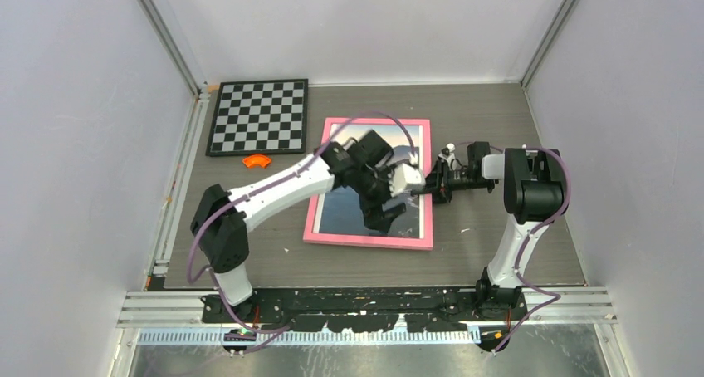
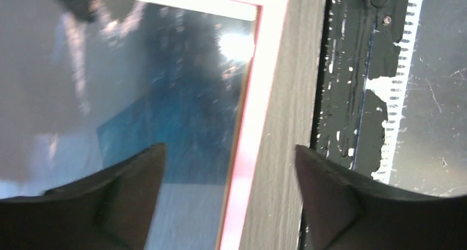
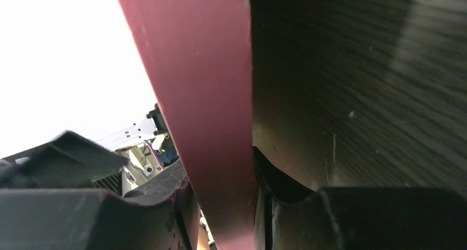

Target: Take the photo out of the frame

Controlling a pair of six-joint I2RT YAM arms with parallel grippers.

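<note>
Status: early. frame [image 1: 365,241] lies on table [image 1: 498,236], right edge raised, face up. photo [image 1: 339,217] inside it, not out yet. R gripper [image 3: 220,173] clamped on frame's right pink edge. L gripper [image 2: 228,151] wide open, empty, over frame face by pink border. Todo, my guess: flip, open back, pull photo.

Top external: fixed high behind the arm bases, tilted down toward the far wall. It takes in the whole bench [image 1: 498,119] from a distance.

Left wrist: close above the frame [image 2: 245,151], looking down past the left fingers [image 2: 126,200] at its near border. A strip of bench and the black base rail [image 2: 352,96] lie beyond.

Right wrist: low at bench level, hard against the frame's right border and facing left. The right fingers [image 3: 297,217] sit at the bottom of the view, and its left side is blown white.

All three views share the frame's pink border.
</note>
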